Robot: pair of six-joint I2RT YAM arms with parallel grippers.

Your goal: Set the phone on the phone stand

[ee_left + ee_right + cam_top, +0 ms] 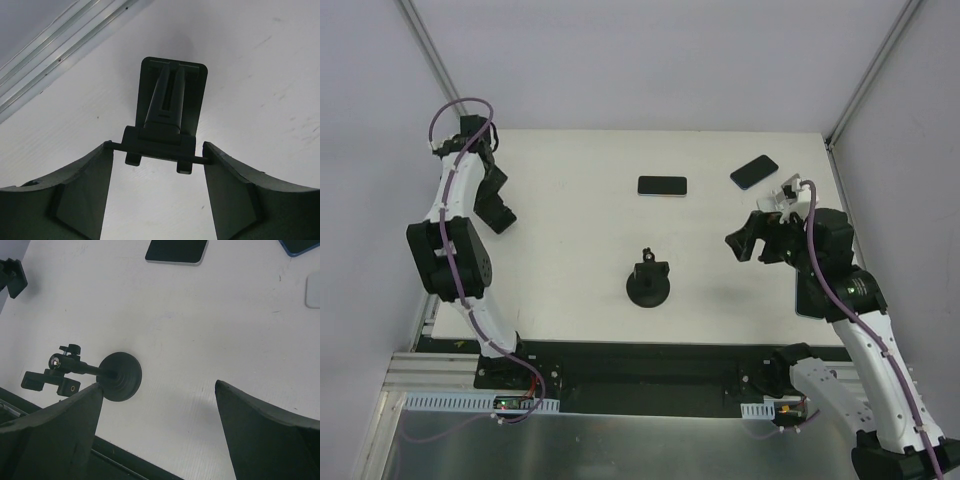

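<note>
The phone stand (pixel 648 282) stands mid-table, a black disc base (pixel 119 376) with a knobbed post. A black phone (pixel 662 186) lies flat behind it, and its corner shows in the right wrist view (pixel 176 252). A second, blue-edged phone (pixel 754 172) lies at the back right. My left gripper (pixel 500 215) is over the table's left side. Its fingertips (pixel 157 150) are shut on the thin crossbar of a black bracket (pixel 170 107). My right gripper (pixel 750 243) hangs open right of the stand, with nothing between its fingers (pixel 159 385).
A small white object (pixel 775 200) lies just behind my right gripper, next to the blue-edged phone. A metal rail (pixel 55 47) runs along the table's left edge. White walls close in the back and sides.
</note>
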